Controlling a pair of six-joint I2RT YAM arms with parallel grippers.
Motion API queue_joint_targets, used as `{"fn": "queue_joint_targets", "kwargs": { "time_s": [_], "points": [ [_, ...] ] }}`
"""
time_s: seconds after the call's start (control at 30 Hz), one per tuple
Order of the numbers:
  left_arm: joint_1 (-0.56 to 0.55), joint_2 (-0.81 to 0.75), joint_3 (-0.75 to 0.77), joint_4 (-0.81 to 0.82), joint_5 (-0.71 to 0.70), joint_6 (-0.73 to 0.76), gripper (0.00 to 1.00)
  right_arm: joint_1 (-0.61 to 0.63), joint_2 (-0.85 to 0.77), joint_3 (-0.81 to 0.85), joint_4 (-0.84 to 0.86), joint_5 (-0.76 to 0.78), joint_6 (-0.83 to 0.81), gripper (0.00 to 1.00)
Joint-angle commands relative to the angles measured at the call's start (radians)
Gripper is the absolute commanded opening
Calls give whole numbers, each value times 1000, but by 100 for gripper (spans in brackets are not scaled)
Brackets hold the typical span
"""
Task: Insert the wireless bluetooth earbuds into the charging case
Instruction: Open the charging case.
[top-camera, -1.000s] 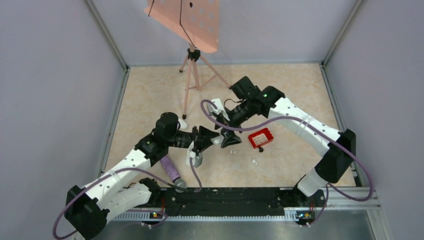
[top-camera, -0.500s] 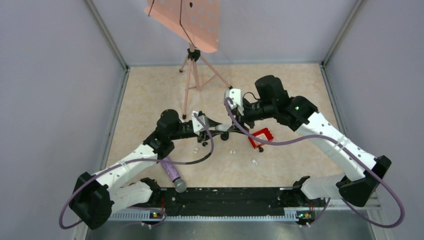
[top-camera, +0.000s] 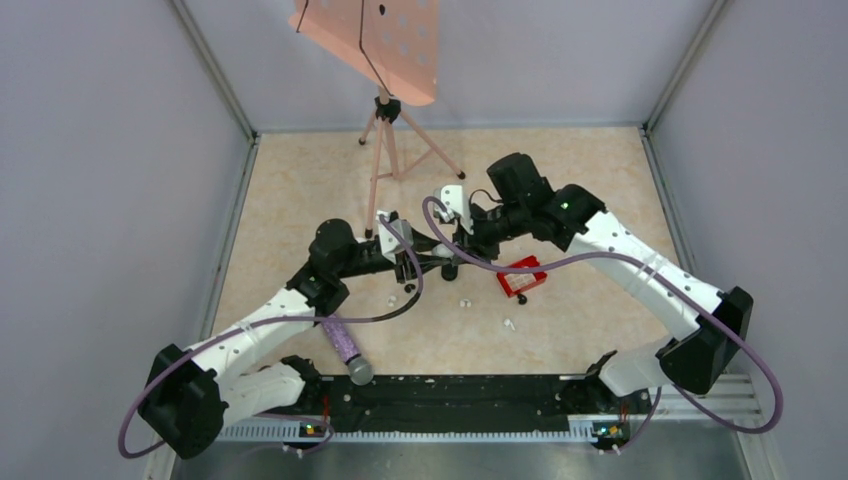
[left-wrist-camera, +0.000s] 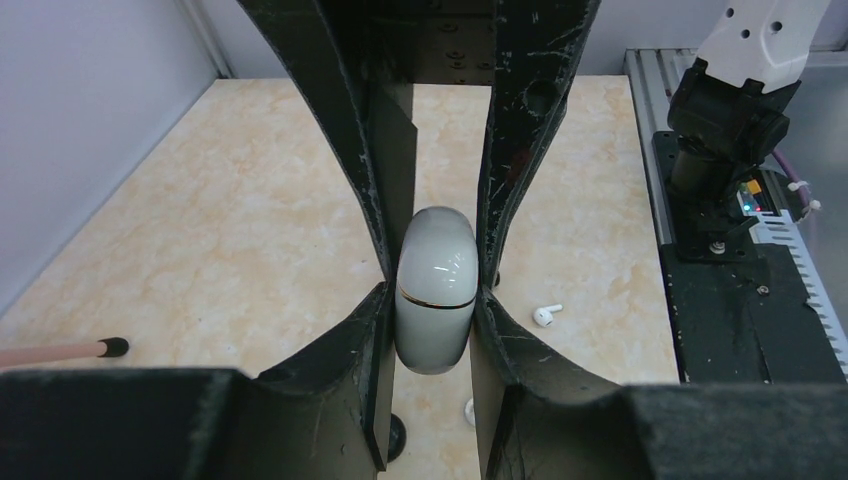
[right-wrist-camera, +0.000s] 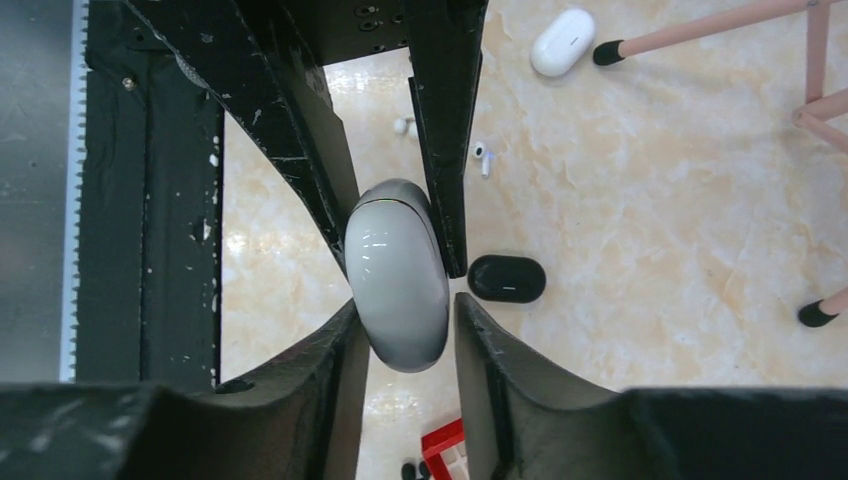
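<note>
above the beige marbled table (top-camera: 300, 180), the left gripper (top-camera: 425, 262) and right gripper (top-camera: 462, 243) are meeting, the right one having closed in over the last second; tiny white plastic earbuds (top-camera: 465, 302) are lying loose below. left wrist view: both grippers are clamping the glossy white pebble-shaped charging case (left-wrist-camera: 434, 290), lid shut. right wrist view: same double grip; nothing is inserted yet.

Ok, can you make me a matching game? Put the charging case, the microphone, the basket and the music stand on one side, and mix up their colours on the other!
Things:
1. charging case
2. microphone
3. basket
4. music stand

Colours:
A. red
B. pink
C. white, being held
D. purple handle

Pairs: 1-C, 2-D, 3-A, 4-B
</note>
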Motion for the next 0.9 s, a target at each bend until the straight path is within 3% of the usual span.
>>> {"fn": "queue_joint_targets", "kwargs": {
  "time_s": [0.0, 0.07, 0.17, 0.27, 0.43, 0.57, 0.6, 0.63, 0.67, 0.73, 0.87],
  "points": [
    [-3, 6, 33, 63, 23, -39, 0, -1, 14, 64, -11, -48, -25, 30],
    [-4, 17, 41, 57, 23, -40, 2, -2, 16, 71, -17, -53, -24, 21],
    [-3, 30, 46, 45, 3, -52, 33, -2, 14, 78, -28, -49, -23, 13],
    [-3, 38, 44, 43, -12, -65, 40, -2, 9, 78, -46, -40, -34, 12],
    [-2, 52, 45, 39, 0, -51, 31, -2, 10, 80, -64, -26, -43, 11],
    [-2, 57, 48, 37, 2, -48, 9, -2, 20, 81, -66, -17, -47, 13],
    [-2, 57, 48, 37, 2, -47, 2, -2, 23, 82, -66, -17, -45, 16],
    [-3, 56, 47, 38, 2, -48, 0, -2, 27, 85, -68, -18, -40, 26],
    [-3, 55, 46, 36, -4, -51, 0, -1, 33, 92, -71, -23, -35, 40],
    [-2, 54, 39, 37, -9, -49, 0, -1, 41, 115, -74, -34, -4, 53],
    [-1, 50, 24, 51, 34, -39, 0, -2, 60, 153, -77, -54, 65, 60]
  ]
}}
